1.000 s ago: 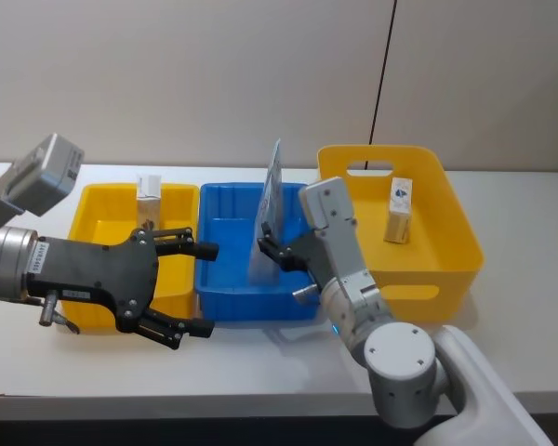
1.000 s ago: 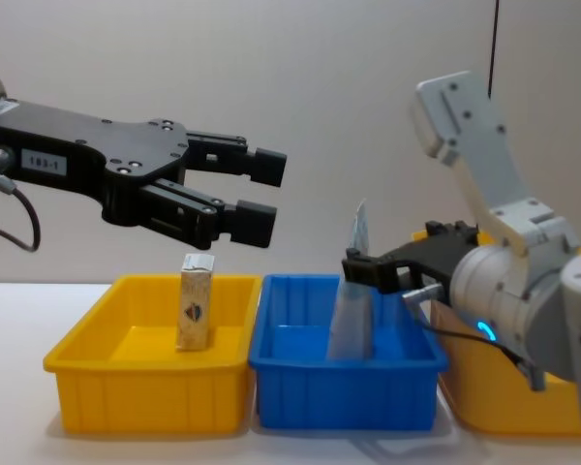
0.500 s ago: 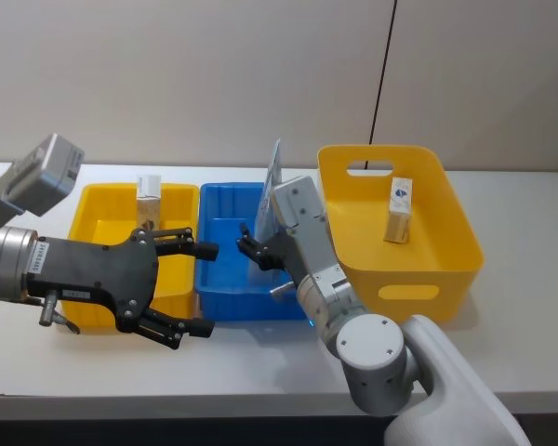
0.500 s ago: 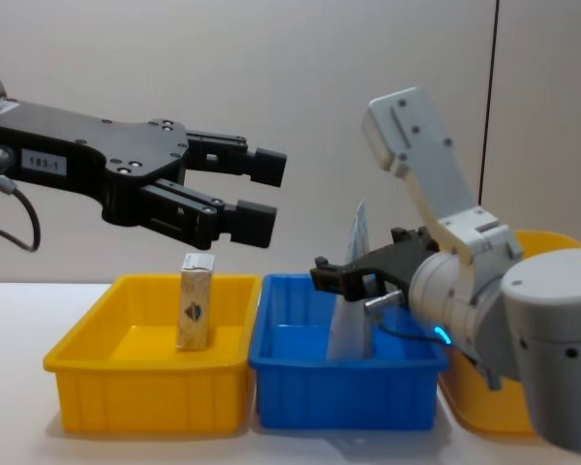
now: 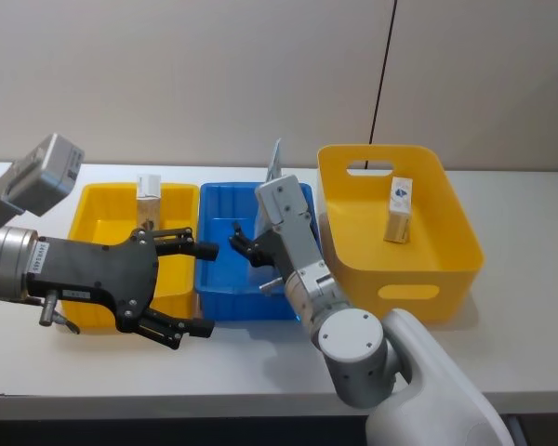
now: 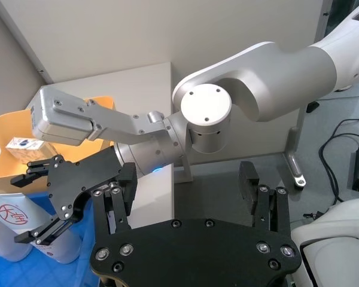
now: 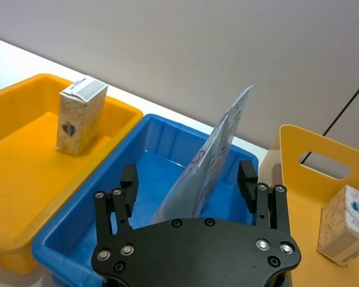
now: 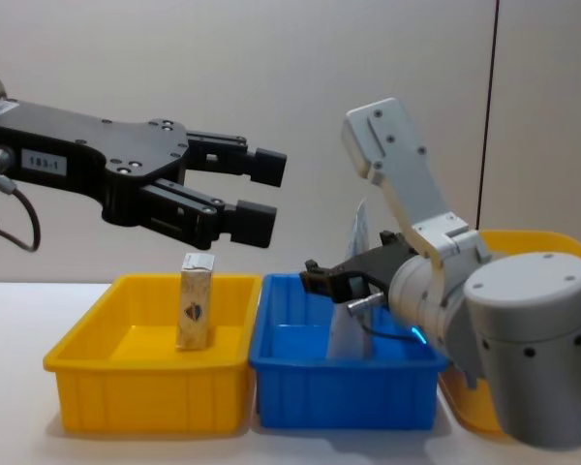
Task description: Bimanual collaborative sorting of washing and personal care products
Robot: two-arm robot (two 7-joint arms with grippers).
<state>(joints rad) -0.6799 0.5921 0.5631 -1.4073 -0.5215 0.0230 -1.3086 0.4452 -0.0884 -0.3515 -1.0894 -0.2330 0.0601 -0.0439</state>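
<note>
A pale blue-grey pouch (image 7: 218, 149) (image 5: 274, 167) stands upright in the blue tray (image 5: 221, 206), its tip showing behind my right arm. My right gripper (image 5: 239, 247) hovers open over the blue tray, just in front of the pouch (image 8: 358, 232), gripping nothing. In the yellow tray (image 5: 98, 206) stands a cream carton (image 5: 149, 198). My left gripper (image 5: 203, 288) hangs open and empty above the two trays' near rims, high over them in the chest view (image 8: 264, 194). Another cream carton (image 5: 399, 209) sits in the yellow basket (image 5: 460, 232).
Yellow tray (image 8: 145, 397), blue tray (image 8: 339, 397) and basket stand side by side along the table. The basket's wall (image 7: 305, 146) rises close on the right of the blue tray. Bare white tabletop (image 5: 260, 358) lies in front of the trays.
My right arm has swung left across the blue tray, carrying its open gripper in front of the pouch. The pouch stays standing. My left gripper has not moved.
</note>
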